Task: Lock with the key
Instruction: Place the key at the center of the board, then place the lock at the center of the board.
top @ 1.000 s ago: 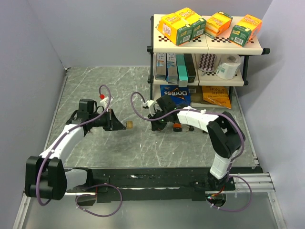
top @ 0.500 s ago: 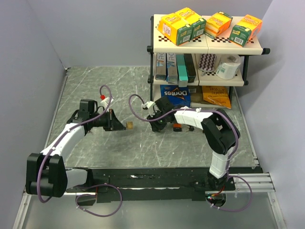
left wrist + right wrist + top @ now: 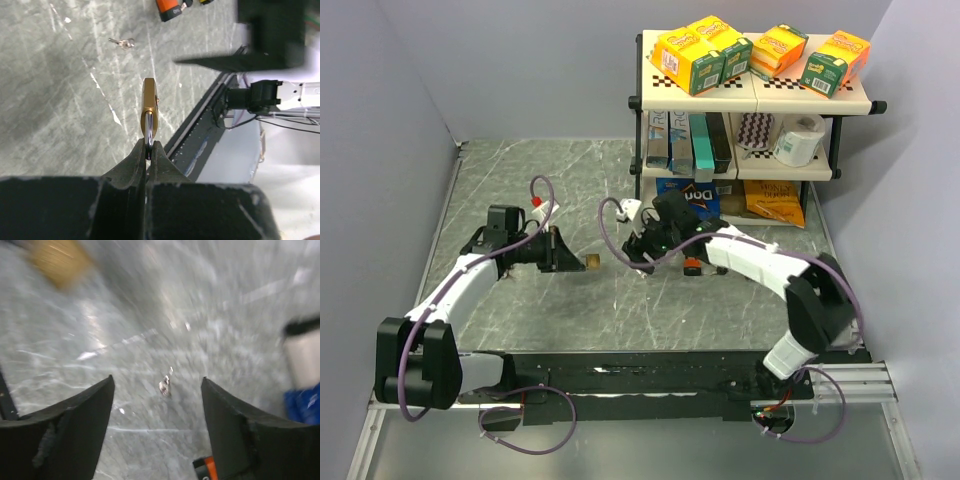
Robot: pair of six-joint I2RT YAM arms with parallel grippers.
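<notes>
The left claw (image 3: 148,150) is pressed together on the shackle of the brass padlock (image 3: 150,107), and the body of the padlock points toward the right arm. The right claw (image 3: 157,384) is spread. The key (image 3: 164,386) lies flat on the tabletop (image 3: 520,180), just under the gap between the fingers.

The key is small and thin, so I think the fingers may slide over it or push it away if they come down off centre. The padlock is pinched only by its thin shackle, so it may turn when a key presses into it.

A small orange object (image 3: 691,266) lies near the key, and the shelf (image 3: 750,100) stands just behind the right arm. A wide swing could hit either one. Between the two claws there is open room, and the near edge is well apart.
</notes>
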